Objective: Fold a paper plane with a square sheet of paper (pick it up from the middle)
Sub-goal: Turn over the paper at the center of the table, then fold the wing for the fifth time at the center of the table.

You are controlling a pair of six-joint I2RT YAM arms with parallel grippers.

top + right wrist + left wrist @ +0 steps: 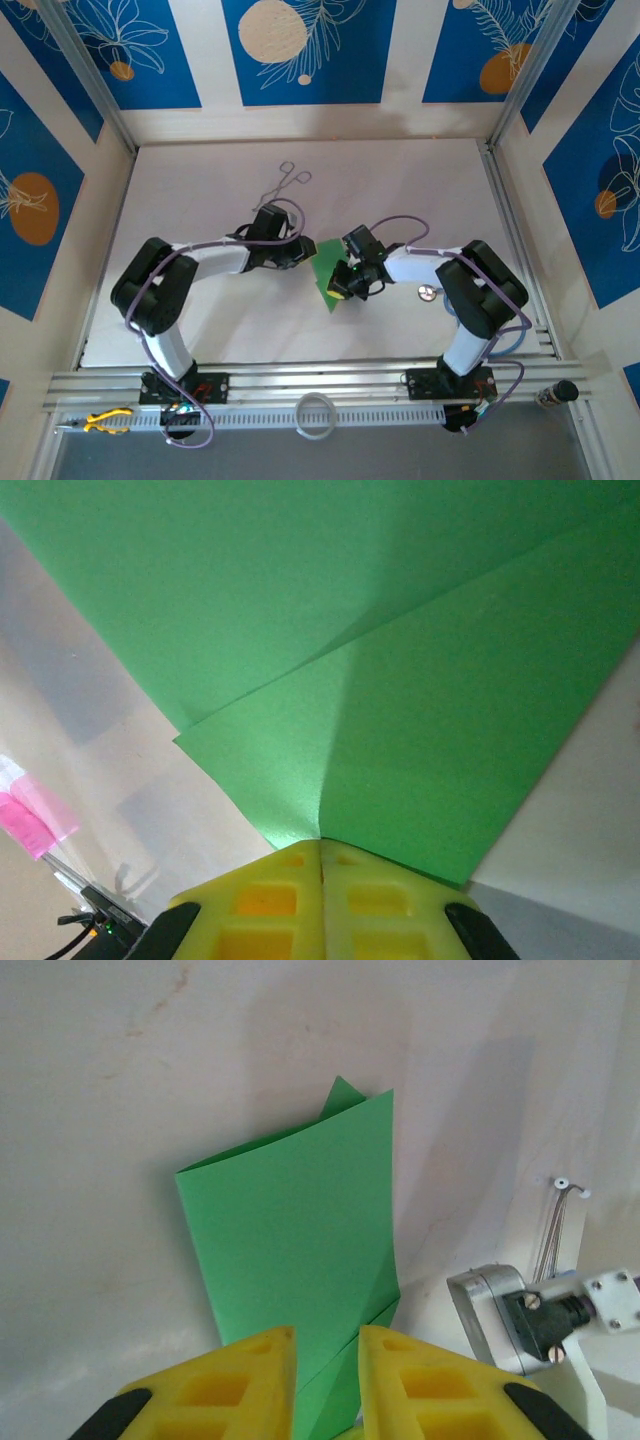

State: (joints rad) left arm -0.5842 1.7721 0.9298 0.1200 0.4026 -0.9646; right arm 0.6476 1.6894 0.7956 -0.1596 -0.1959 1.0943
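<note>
Right pincer (321,842): was clamped shut on the folded green square sheet of paper (325,272).
Left pincer (327,1338): fingers stood narrowly apart above the sheet, gripping nothing.
Sheet position: between both pincers, over mid surface (400,180).
Forceps (287,182): lay farther back.

A robotics lab test cell is indicated. A white worktop (400,180) is enclosed by an aluminium extrusion frame (320,380) and walled with blue printed panels (300,50). A cabled left arm (160,290) and right arm (480,290) are bolted to the front rail. Forceps (285,182) are laid on the worktop, and yellow-handled pliers (108,422) and a tape roll (317,415) are kept along the rail.
</note>
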